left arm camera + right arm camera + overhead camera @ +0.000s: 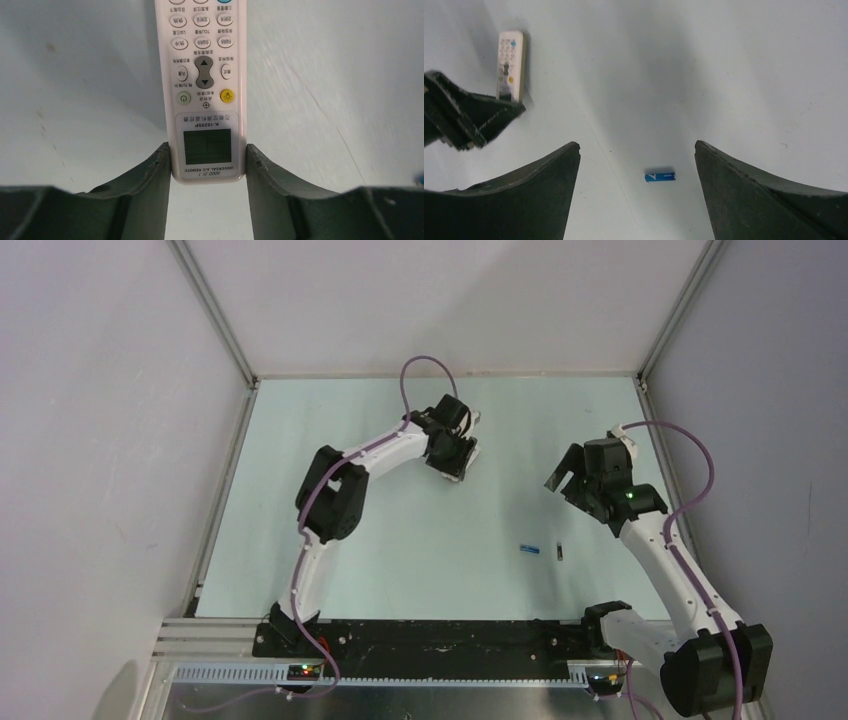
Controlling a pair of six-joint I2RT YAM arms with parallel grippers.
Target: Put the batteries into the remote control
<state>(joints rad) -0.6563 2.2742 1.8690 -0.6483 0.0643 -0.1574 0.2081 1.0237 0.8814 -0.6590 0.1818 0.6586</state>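
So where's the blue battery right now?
In the top view the blue battery lies on the table, right of middle, just left of the black battery and nearer the bases than the open right hand.

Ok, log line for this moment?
left gripper: shut on remote, display end, buttons up | right gripper: open, facing blue battery | dark battery: on table

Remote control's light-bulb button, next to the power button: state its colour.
Yellow: the light-bulb button on the remote control, best in the left wrist view.
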